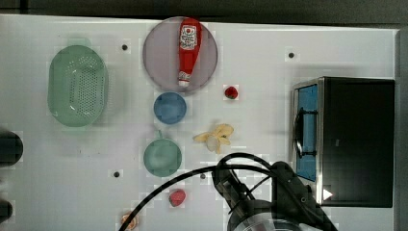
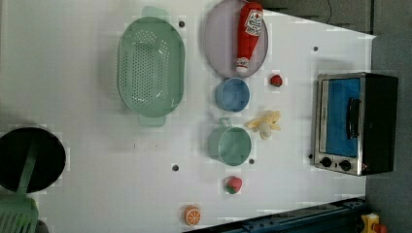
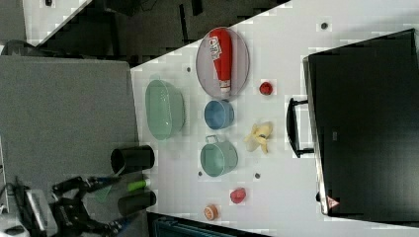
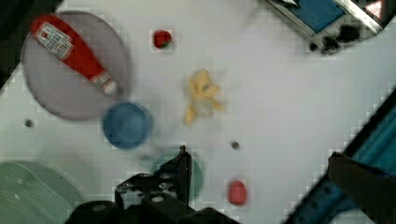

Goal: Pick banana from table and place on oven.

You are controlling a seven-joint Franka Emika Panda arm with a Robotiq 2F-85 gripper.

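The banana, a small pale yellow bunch, lies on the white table between the teal mug and the oven. It also appears in the left view, the right view and the wrist view. The oven has a black top, bare of objects, and its blue glass door faces the banana. My gripper hangs above the table near the top view's lower edge, below the banana in that picture and apart from it. It holds nothing that I can see.
A purple plate carries a ketchup bottle. Close to the banana stand a blue bowl and a teal mug. Strawberries, an orange slice and a green colander lie around.
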